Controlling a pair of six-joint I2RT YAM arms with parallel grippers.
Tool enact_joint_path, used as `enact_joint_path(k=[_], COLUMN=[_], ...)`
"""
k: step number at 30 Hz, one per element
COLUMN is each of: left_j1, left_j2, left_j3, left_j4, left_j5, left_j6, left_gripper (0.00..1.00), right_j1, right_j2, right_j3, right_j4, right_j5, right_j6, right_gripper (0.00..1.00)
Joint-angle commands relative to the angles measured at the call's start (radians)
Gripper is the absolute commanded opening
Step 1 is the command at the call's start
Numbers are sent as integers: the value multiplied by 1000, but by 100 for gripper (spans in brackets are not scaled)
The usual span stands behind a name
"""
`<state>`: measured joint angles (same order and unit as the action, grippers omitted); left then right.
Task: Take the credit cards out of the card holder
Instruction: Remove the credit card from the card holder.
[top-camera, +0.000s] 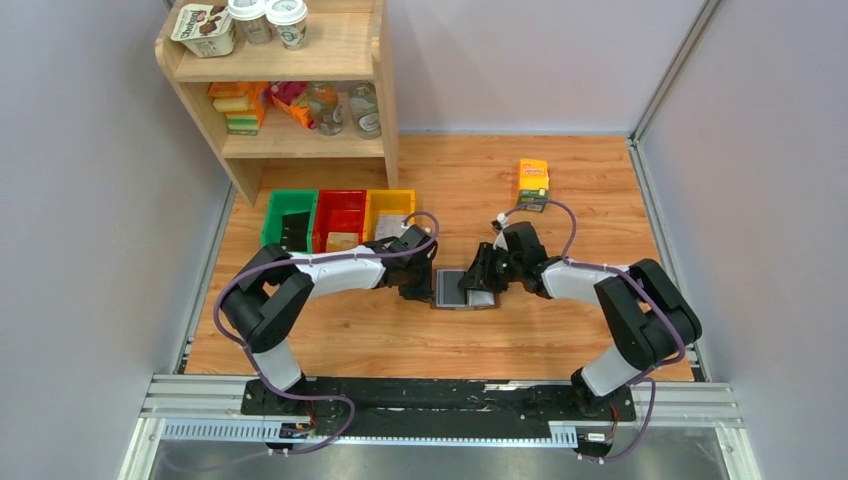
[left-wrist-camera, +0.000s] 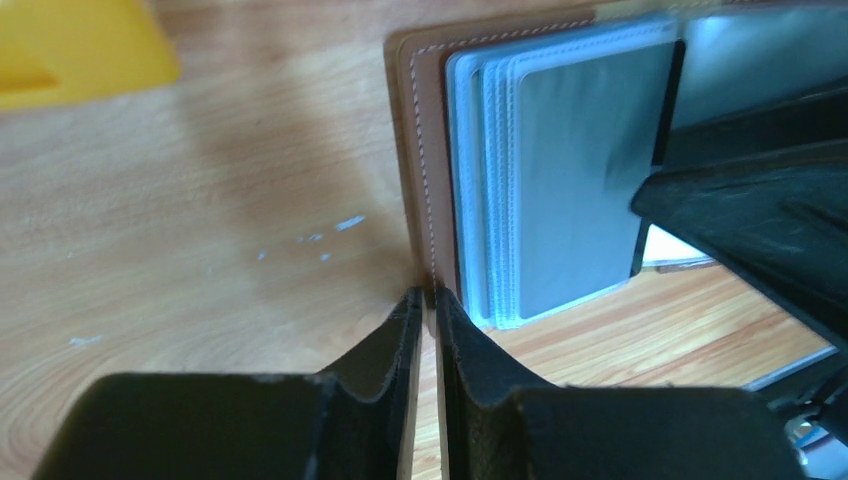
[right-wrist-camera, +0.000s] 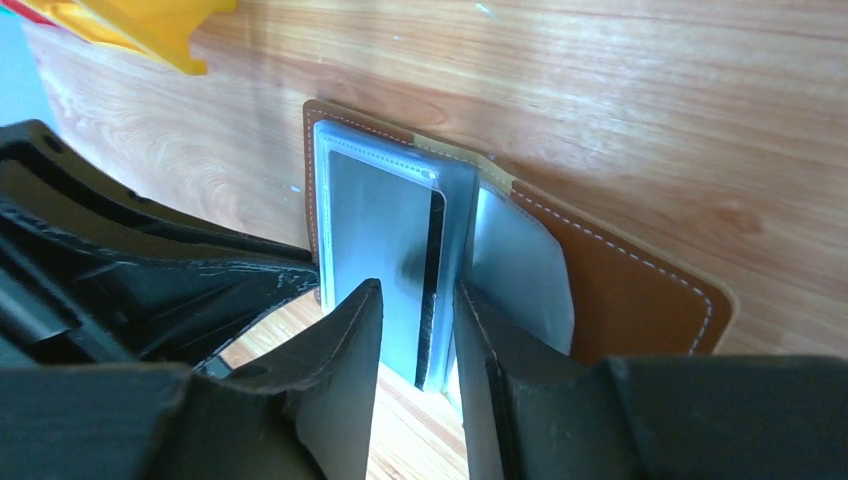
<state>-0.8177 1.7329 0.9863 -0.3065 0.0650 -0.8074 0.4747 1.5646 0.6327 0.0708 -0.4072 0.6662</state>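
Card holder (top-camera: 450, 288) lies open mid-table (top-camera: 600, 200), slightly nearer near edge than far, between both grippers.
Left gripper (left-wrist-camera: 428, 300): nipped tight on brown cover (left-wrist-camera: 415, 150) edge. Your anchor.
Right gripper (right-wrist-camera: 417, 292): jaws apart, straddling raised sleeve (right-wrist-camera: 462, 215). Dark strip lies flat along sleeve's edge; no pinch seen.
Judgement: card light, stiff, slick. Sleeve soft and clingy, likely drags along.
Take card by exposed edge only, off plastic. Keep cover pinned so your pull doesn't lift holder.
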Motion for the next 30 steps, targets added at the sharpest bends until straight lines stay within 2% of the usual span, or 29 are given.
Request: enact_joint_path(k=[1,8,16,19,23,30], left_j1=[-5,-5,-3,-1,6,8], left_j2=[-62,-117,-202,-211,-164,-41], left_j3=[-49,-81,-63,-45,6,57], left_j4=[-29,-45,-39,-19,7,9], left_j5=[-27,-53,-96,-111,-88,-71], left_j6=[-15,-21,-30,-32,-13,4], left_gripper=[18,17,17,17,18,17], right_j1=[-1,4,4,4,5,5], right_j2=[14,-3,52,49,38,52], right_j3=[-10,-14,-18,-22,-22,-22], right_j4=[125,198,239,215,175,182], right_j5=[-88,-157,-177,-134,-84,-104], right_j6=[32,52,59,52,29,26], right_gripper=[34,27,26,27,28,28])
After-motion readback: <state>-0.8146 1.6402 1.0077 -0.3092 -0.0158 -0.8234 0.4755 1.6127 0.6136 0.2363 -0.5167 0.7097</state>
